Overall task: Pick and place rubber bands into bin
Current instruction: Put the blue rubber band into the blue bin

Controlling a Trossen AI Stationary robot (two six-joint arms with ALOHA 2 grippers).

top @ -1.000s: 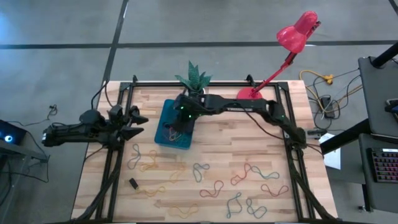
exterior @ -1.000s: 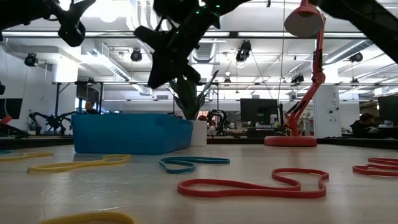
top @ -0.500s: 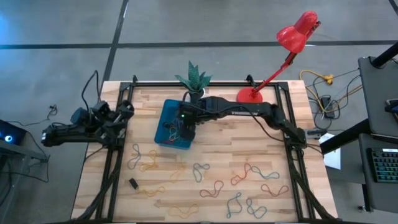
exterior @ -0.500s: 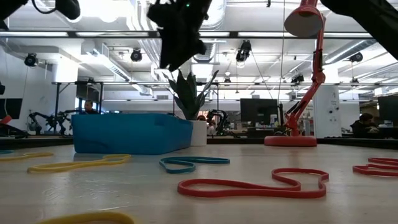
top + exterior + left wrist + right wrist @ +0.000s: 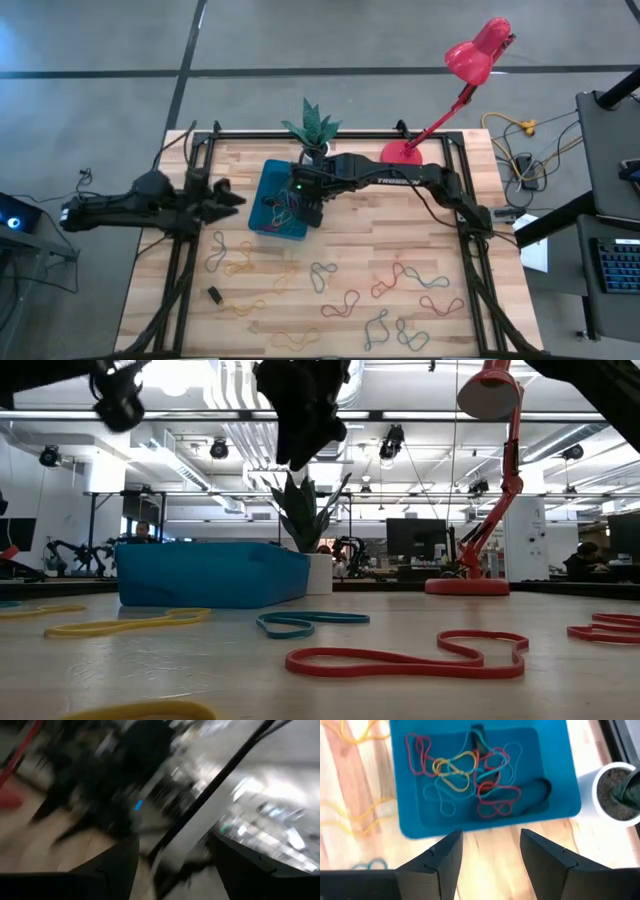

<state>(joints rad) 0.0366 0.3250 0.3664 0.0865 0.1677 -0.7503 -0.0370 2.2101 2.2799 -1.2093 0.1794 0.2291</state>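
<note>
Right wrist view: right gripper (image 5: 485, 857) hovers above bin (image 5: 560, 785), fingers apart, nothing between them; judged just past drop. Bin directly beneath claw, beside white pot (image 5: 615, 795). Rubber bands (image 5: 470, 775) in bin: tangled red, yellow, teal, dark loops. More bands (image 5: 345, 300) loose on table (image 5: 400, 230). Left gripper (image 5: 225, 198) beside bin's left edge, probably open; view blurred.

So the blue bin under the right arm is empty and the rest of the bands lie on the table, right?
Not quite: the bin is not empty. The right wrist view shows a tangle of rubber bands already inside it. Other bands do lie on the table.
</note>
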